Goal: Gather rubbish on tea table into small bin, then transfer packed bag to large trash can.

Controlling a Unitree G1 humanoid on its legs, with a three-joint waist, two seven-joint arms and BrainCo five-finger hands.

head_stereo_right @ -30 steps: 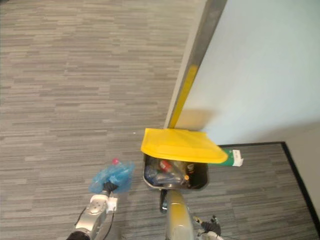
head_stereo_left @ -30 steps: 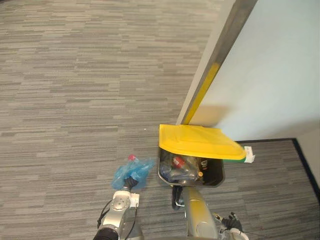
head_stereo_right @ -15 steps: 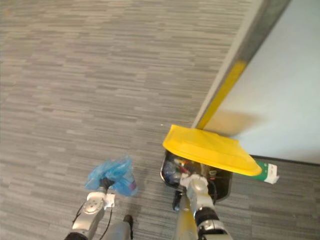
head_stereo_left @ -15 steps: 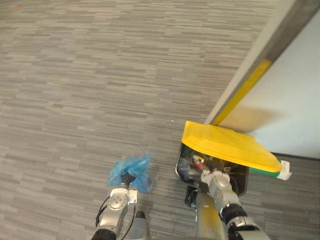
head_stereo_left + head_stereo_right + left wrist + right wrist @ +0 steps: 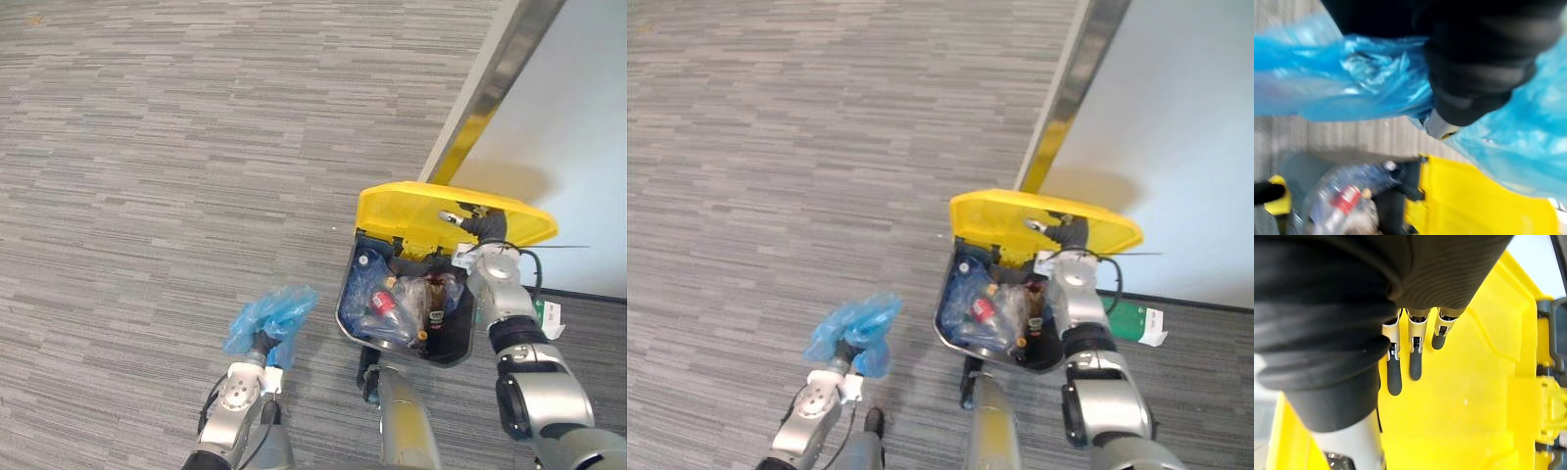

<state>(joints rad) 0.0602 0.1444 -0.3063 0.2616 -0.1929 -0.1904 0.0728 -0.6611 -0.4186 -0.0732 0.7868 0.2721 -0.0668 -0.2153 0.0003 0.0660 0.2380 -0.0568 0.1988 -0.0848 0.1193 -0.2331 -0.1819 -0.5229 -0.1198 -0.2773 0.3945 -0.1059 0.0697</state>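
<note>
I'm dangling the blue bag (image 5: pixel 274 311) off my left hand (image 5: pixel 260 344), can't tell the grip, just beside the large trash can (image 5: pixel 453 345). It's looking pretty full, so the bag might perch on top. Beyond that, my right hand (image 5: pixel 470 225) is propping up the yellow lid (image 5: pixel 402 211) straight-fingered, and a slip slams it shut.

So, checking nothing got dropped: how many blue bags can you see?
2: the blue bag in the left hand, left of the open trash can, and a darker one inside it; others may hide.

Bright, even light; soft shadows, seemingly overhead.
</note>
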